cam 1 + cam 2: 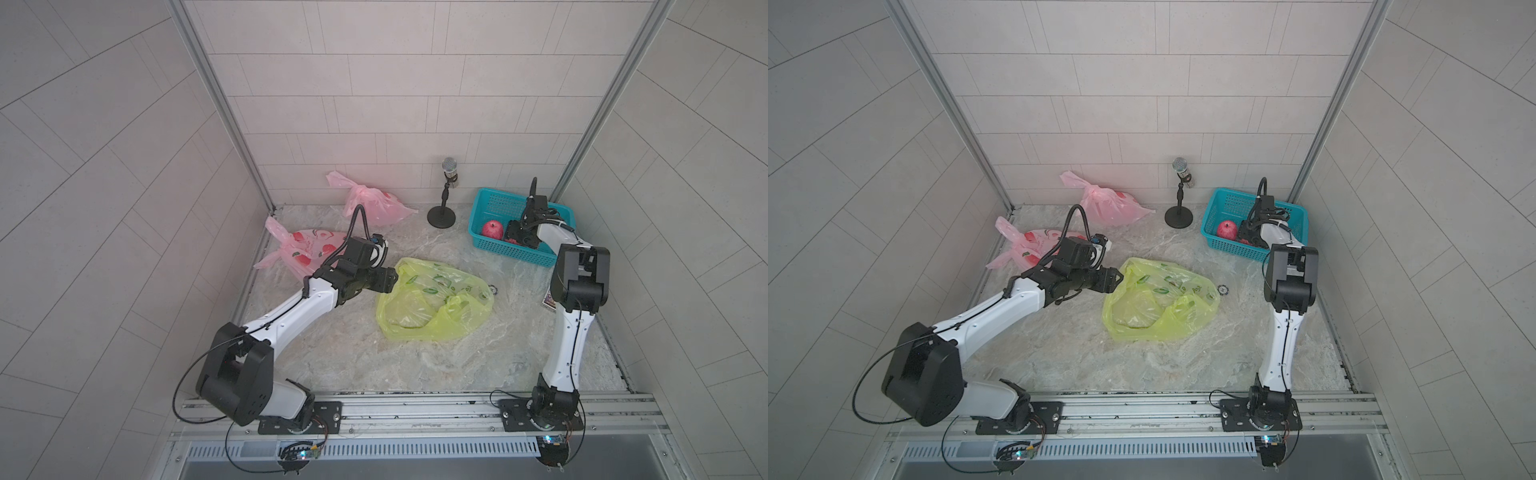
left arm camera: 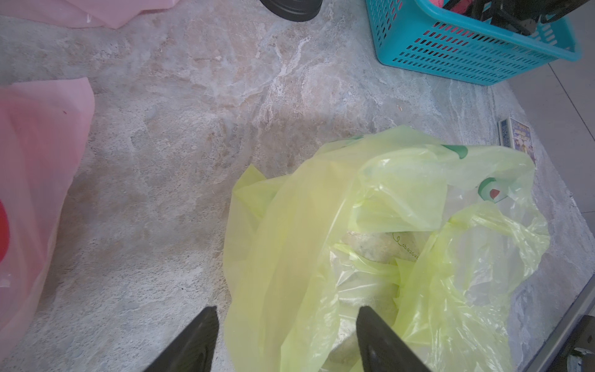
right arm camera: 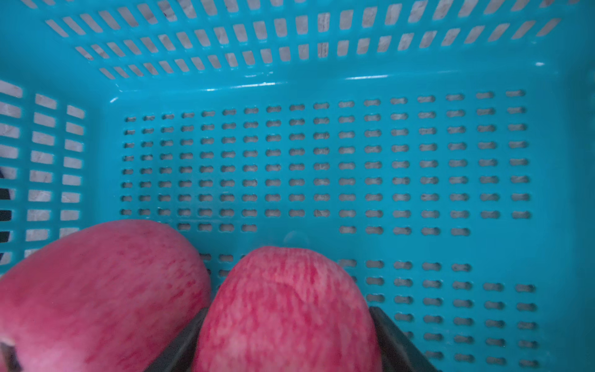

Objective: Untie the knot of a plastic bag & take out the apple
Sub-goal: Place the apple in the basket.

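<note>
Right wrist view: red apple [image 3: 283, 280] between the two black fingers of the right gripper [image 3: 288, 310], low inside the blue basket [image 3: 322, 74]. Fingers spread wide and pressed on both sides of the fruit, so looks held. Close beside it, a second apple [image 3: 96, 290] in the same basket. In both top views, basket at the far right corner of the tabletop [image 1: 332, 353].

Probably hard, round and smooth, and a bit heavy, so easy to roll or slip. Best to hold across the fat middle, as here. Not too tight: can bruise. Better to let go low than from high up.

Yellow bag [image 1: 432, 303] in the middle of the tabletop, flat and floppy, mouth open, handles loose, no knot to see, nothing red inside. Likely very light, thin, slippery and easy to tear. Best pinched at a handle or the rim. Left gripper [image 2: 286, 309] over the bag's side nearest the left edge, fingers wide apart, thin plastic lying between them but not pinched.

Around: two pink bags, one [image 1: 299, 249] by the left edge, one [image 1: 370, 203] by the far edge. At the far edge too, a microphone stand [image 1: 441, 217], near the basket. Near the right edge, a small card box [image 2: 516, 135]. In the way of the lift out: only the basket walls and the second apple, close to one finger.
</note>
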You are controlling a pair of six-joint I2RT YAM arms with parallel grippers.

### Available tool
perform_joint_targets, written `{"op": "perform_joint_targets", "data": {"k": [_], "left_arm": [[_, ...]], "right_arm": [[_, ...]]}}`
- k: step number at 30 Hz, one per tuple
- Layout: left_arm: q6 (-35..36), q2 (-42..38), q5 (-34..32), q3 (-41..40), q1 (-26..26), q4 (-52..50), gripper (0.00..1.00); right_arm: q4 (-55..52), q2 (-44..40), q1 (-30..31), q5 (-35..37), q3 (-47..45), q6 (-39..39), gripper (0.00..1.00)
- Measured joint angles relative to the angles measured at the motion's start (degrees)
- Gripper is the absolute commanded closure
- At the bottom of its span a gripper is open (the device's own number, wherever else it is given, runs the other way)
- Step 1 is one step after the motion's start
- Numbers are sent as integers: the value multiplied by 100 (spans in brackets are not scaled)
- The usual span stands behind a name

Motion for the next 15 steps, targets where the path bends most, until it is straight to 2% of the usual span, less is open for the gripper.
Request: {"op": "perform_joint_targets", "data": {"k": [7,15], "left_arm": [[0,52,4,0,0,2,26],[0,52,31,0,0,15,25]], "right_arm": [[-13,17,0,-66,0,44,18],[-87,22,-2,-96,0,90,5]]}}
